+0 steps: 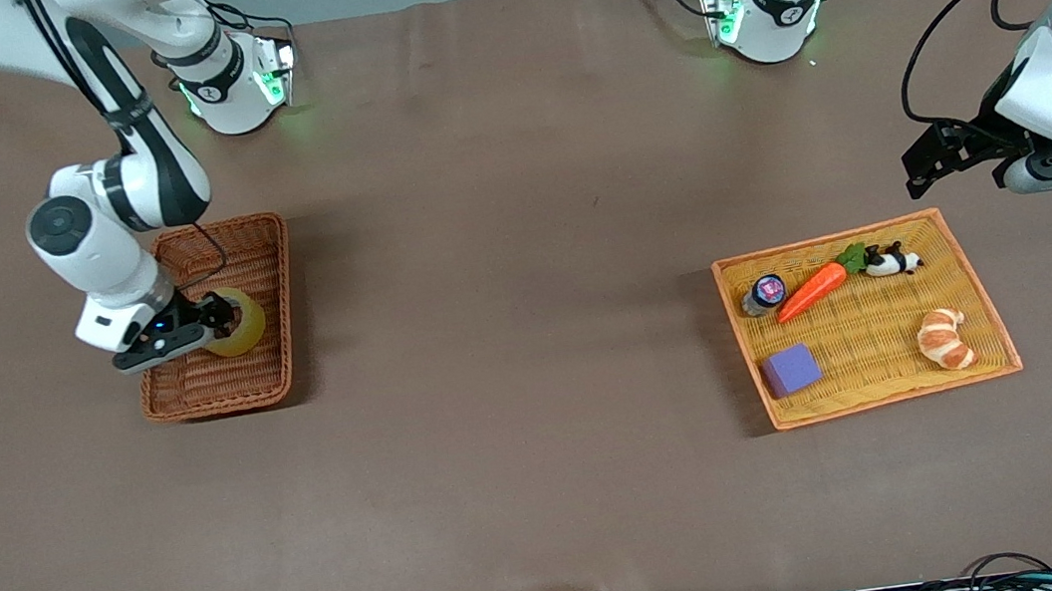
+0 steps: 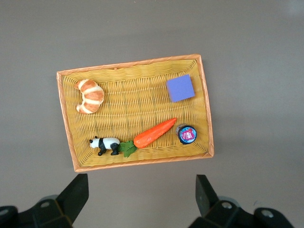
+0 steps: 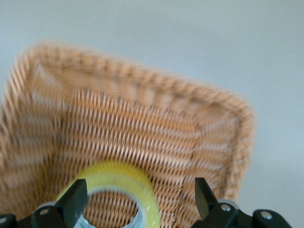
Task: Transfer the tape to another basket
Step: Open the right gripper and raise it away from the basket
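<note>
Release step: tape [image 1: 238, 320] is set in basket [image 1: 267, 267]; right gripper [image 1: 210, 317] looks released around it. Straight lift needed. Left gripper [image 1: 955, 150] waits released over worktop [image 1: 505, 288], 12 o'clock of tray [image 1: 982, 290].

The translucent yellowish ring-shaped roll of packing tape [image 1: 238, 323] sits inside the deep reddish-brown woven wicker rectangular basket [image 1: 270, 297], toward the right arm's end of the table. In the front view the roll lies flat, with its rim glowing yellow; it is at about three o'clock from the basket's centre, close to the long side wall. From the right wrist view the roll [image 3: 114, 190] shows a wide hole and a pale grey inner core, resting on the basket's [image 3: 142, 118] ribbed weave, raised walls rising around it.
</note>
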